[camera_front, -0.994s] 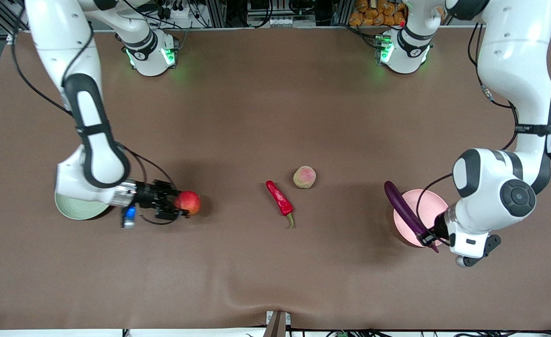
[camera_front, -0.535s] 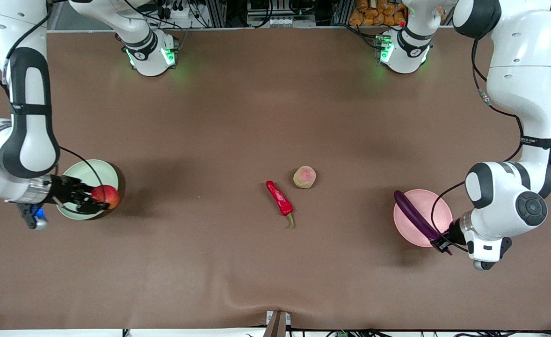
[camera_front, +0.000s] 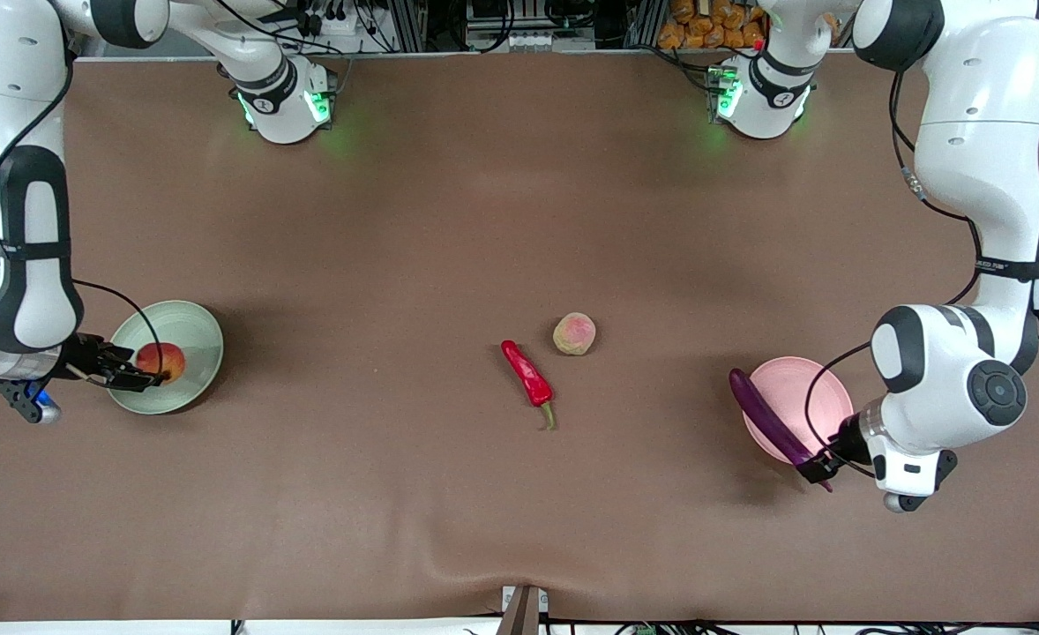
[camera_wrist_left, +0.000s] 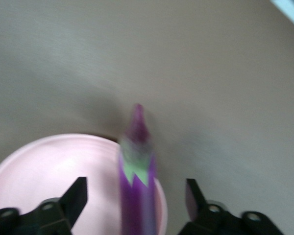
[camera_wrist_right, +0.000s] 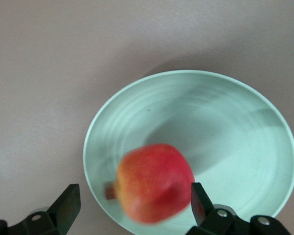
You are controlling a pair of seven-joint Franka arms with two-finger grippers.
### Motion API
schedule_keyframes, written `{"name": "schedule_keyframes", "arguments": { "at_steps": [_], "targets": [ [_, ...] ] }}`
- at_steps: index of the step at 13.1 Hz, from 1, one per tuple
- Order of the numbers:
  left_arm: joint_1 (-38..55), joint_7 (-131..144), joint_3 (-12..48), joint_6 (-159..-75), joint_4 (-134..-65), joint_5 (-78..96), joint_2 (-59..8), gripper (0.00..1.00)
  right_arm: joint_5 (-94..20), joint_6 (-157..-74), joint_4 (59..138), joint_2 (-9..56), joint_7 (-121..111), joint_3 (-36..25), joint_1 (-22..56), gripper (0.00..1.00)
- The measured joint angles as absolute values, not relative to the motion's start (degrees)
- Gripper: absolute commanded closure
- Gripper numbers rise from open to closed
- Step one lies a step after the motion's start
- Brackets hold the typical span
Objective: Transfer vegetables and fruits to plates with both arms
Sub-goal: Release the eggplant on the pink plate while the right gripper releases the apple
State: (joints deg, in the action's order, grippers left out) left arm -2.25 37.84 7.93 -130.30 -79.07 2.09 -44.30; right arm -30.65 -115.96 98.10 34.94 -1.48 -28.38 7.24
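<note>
Release step on both sides. Your right gripper (camera_wrist_right: 132,215) has its jaws apart around the pomegranate (camera_front: 160,361), which lies in the green plate (camera_front: 202,331). Your left gripper (camera_wrist_left: 134,208) has its jaws apart, the eggplant (camera_front: 766,424) across the pink plate's (camera_front: 806,388) rim. Chili pepper (camera_front: 528,377) and yellow-green fruit (camera_front: 574,333) remain mid-worktop (camera_front: 449,220): lift both arms clear, then collect those.
</note>
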Motion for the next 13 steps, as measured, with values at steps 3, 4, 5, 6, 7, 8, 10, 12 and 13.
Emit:
{"name": "schedule_keyframes", "arguments": {
  "at_steps": [3, 4, 5, 6, 7, 8, 10, 12, 13],
  "targets": [
    [1.47, 45.89, 11.26, -130.07, -79.04, 2.13, -42.75, 0.0, -30.76, -115.76, 93.55, 34.54, 2.49, -27.53, 8.32, 0.0],
    [3.95, 49.35, 11.61, -130.02, -79.05, 2.13, -42.64, 0.0, -30.77, -115.63, 91.97, 34.37, 5.86, -26.52, 8.94, 0.0],
    [6.77, 52.18, 11.69, -130.19, -79.11, 2.13, -42.66, 0.0, -30.78, -115.6, 90.55, 34.28, 9.75, -25.26, 9.95, 0.0],
    [9.54, 54.64, 11.66, -131.0, -79.2, 2.13, -42.75, 0.0, -30.77, -115.56, 89.46, 34.28, 13.56, -24.26, 11.56, 0.0],
    [11.93, 57.32, 11.65, -132.84, -79.31, 2.15, -43.02, 0.0, -30.77, -115.55, 88.96, 34.28, 16.69, -23.61, 13.53, 0.0],
    [13.87, 59.98, 11.67, -135.26, -79.47, 2.17, -43.54, 0.0, -30.78, -115.55, 88.87, 34.29, 19.72, -23.29, 15.85, 0.0],
    [17.72, 65.07, 11.69, -140.66, -79.73, 2.18, -45.55, 0.0, -30.94, -115.02, 88.94, 34.34, 26.71, -22.84, 19.91, 0.0],
    [21.91, 67.99, 11.6, -144.3, -79.76, 2.18, -47.85, 0.0, -32.62, -111.52, 89.04, 34.41, 34.55, -21.93, 23.18, 0.0],
    [24.04, 68.41, 11.52, -145.39, -79.76, 2.18, -48.78, 0.0, -35.57, -109.04, 89.25, 34.45, 37.15, -21.79, 24.46, 0.0]
  ]
}}
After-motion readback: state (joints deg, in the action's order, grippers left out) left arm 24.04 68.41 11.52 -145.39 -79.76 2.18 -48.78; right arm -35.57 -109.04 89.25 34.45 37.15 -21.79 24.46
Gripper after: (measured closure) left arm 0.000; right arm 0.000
